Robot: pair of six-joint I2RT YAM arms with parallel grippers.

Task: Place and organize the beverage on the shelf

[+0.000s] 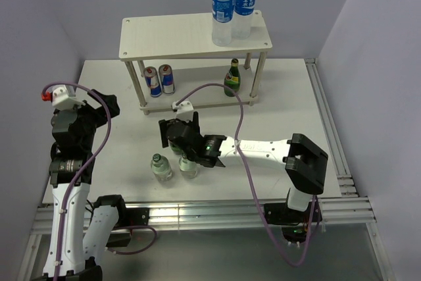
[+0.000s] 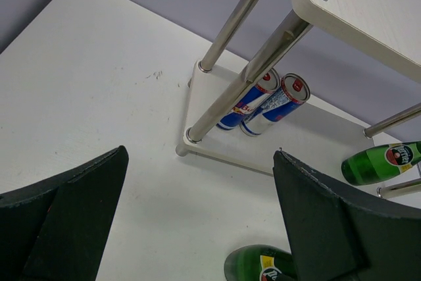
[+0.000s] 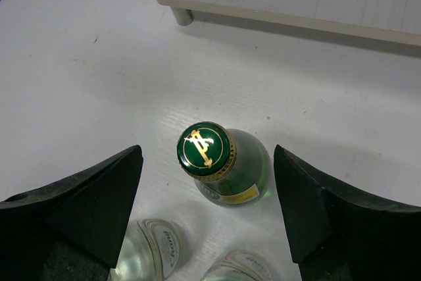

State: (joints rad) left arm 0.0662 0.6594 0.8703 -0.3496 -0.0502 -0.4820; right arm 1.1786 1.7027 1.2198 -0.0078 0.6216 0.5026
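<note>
The shelf (image 1: 171, 34) stands at the back of the table. Its top board carries two blue-labelled water bottles (image 1: 231, 10). On its lower board stand two Red Bull cans (image 1: 159, 80) and a green bottle (image 1: 232, 78). On the table in front, my right gripper (image 3: 207, 162) is open around the neck of a green glass bottle (image 3: 204, 151) with a green and gold cap. A gap shows on each side, so the pads are not touching it. Two clear bottles (image 1: 160, 166) stand just in front of it. My left gripper (image 2: 200, 215) hangs open and empty at the left, facing the shelf.
Shelf legs (image 2: 247, 77) and the lower board's edge (image 3: 283, 18) lie just beyond both grippers. The right arm's link (image 1: 256, 149) stretches across the table's middle. Purple walls close in the sides. An aluminium rail (image 1: 335, 136) runs along the right edge.
</note>
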